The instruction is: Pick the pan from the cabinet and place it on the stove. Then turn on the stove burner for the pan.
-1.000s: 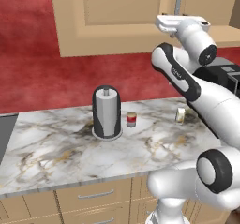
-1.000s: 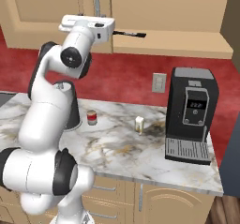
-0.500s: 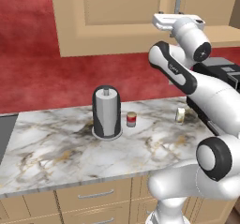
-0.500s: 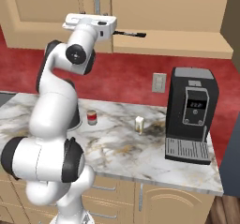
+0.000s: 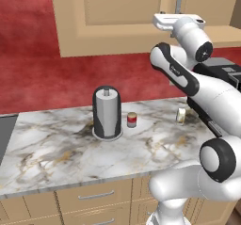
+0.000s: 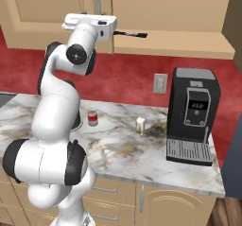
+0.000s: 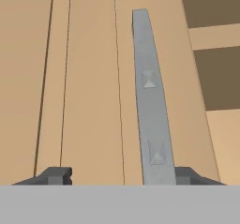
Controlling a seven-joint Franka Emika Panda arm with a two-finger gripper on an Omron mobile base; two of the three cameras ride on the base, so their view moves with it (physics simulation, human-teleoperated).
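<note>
In your left base view, a marble counter (image 5: pixel 61 158) runs under a red wall, with tan drawers below it. On the counter stand a paper-towel roll (image 5: pixel 107 112), a small red can (image 5: pixel 132 120) just right of the roll, and a pale shaker (image 5: pixel 180 116) further right. Above hangs the cabinet (image 5: pixel 117 17), its right part open, and your arm reaches up to its lower edge, right of the roll.

In your right base view, the same counter carries a coffee machine (image 6: pixel 191 115) at its right end, with a wall outlet (image 6: pixel 160 83) just left of the machine. The cabinet spans the top, and the pan's dark thin handle pokes out from behind the hand toward the machine side.

In your hand view, the gripper (image 7: pixel 123 175) faces the cabinet door. The grey bar handle (image 7: pixel 151 101) runs between the fingertips (image 7: pixel 56 175), close beside the right one. The jaws stand apart, not touching the handle as far as you can see.
</note>
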